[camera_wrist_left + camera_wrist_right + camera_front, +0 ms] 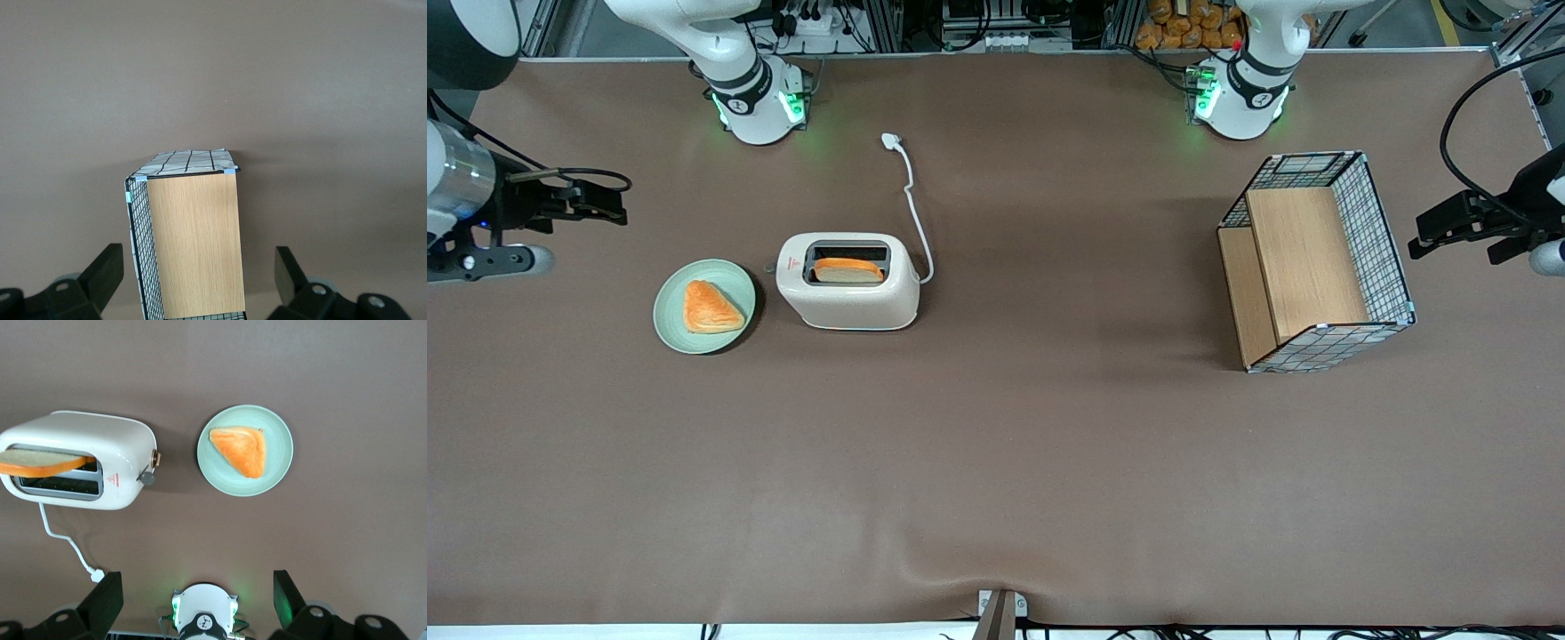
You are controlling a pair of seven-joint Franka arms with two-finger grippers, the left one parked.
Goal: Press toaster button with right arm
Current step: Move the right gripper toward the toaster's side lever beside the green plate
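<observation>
Toward the working arm's end of the table, the right arm [463, 191] is pointing steeply down over the brown table [996, 462], its slim black gripper [609, 203] hanging in the air with nothing held; the wrist view is showing its two fingers [103, 597] spread wide apart. The gripper is sitting well apart from the toaster [848, 281], which is standing upright on the table with a slice of bread [848, 269] poking out of one slot. The toaster button [147, 478], a small grey knob, is sticking out of the narrow end that is facing a green plate [677, 331]; in the front view it is showing only as a tiny nub, so its height on the end is hard to judge there. The plate is lying just beside that end and is carrying a triangular pastry [710, 308]. The white cord [914, 213] is trailing from the toaster toward the arm bases. Toward the parked arm's end, a wire basket [1316, 260] is lying on its side.
</observation>
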